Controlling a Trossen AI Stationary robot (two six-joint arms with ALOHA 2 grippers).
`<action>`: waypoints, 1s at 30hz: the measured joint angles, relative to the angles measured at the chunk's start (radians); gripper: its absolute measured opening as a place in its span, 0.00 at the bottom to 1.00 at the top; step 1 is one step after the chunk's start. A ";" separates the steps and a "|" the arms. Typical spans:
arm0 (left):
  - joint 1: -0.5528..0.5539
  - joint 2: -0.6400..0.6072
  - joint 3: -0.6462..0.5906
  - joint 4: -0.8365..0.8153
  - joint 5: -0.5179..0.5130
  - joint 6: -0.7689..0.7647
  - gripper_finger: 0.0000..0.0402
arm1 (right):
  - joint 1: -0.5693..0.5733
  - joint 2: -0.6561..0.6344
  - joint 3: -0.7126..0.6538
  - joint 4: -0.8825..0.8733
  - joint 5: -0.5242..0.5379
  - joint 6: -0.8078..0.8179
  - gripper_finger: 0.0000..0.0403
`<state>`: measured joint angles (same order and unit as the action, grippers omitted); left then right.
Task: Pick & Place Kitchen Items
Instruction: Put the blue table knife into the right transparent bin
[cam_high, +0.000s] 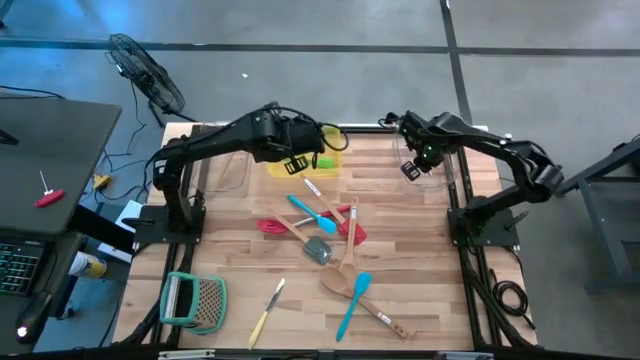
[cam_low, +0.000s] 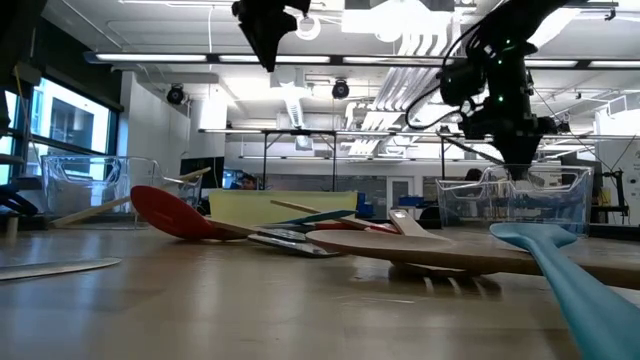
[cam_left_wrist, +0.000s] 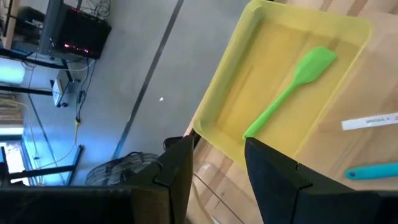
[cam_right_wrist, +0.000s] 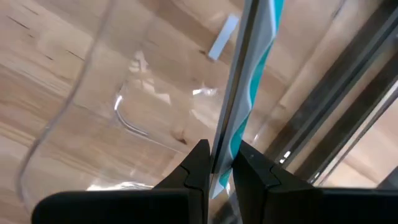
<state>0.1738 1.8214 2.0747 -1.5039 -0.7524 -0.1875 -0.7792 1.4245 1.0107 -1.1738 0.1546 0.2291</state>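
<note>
My right gripper hangs over the clear plastic bin at the far right of the table, fingers pressed together on a slim utensil with a teal and white handle, its length running away from the fingers down toward the bin's floor. From above I place that gripper just at the bin's near rim. My left gripper hovers high over the near edge of the yellow tray at the far middle of the table, its two fingers spread apart with nothing between them. A green spatula lies flat inside that tray, diagonal across its floor. The rest of the kitchen items sit in a loose heap at the centre of the table: a red spoon, a blue spatula, pale wooden pieces and a grey-headed one, several crossing each other. A blue spatula and a wooden spoon lie nearer the front, crossing, and a yellow-handled knife lies apart to their left. A grater with a teal handle rests at the front left corner.
</note>
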 joint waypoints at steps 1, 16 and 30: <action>-0.004 0.000 0.000 0.000 0.000 0.000 0.35 | 0.000 0.006 0.000 -0.005 -0.001 0.008 0.09; -0.044 0.000 0.000 0.000 -0.009 -0.017 0.35 | 0.000 0.141 0.000 -0.060 -0.061 0.046 0.09; -0.065 0.000 0.000 -0.048 -0.017 -0.055 0.35 | 0.006 0.215 0.001 -0.067 0.011 0.055 0.09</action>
<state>0.1093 1.8214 2.0743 -1.5520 -0.7689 -0.2424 -0.7727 1.6400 1.0119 -1.2403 0.1656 0.2840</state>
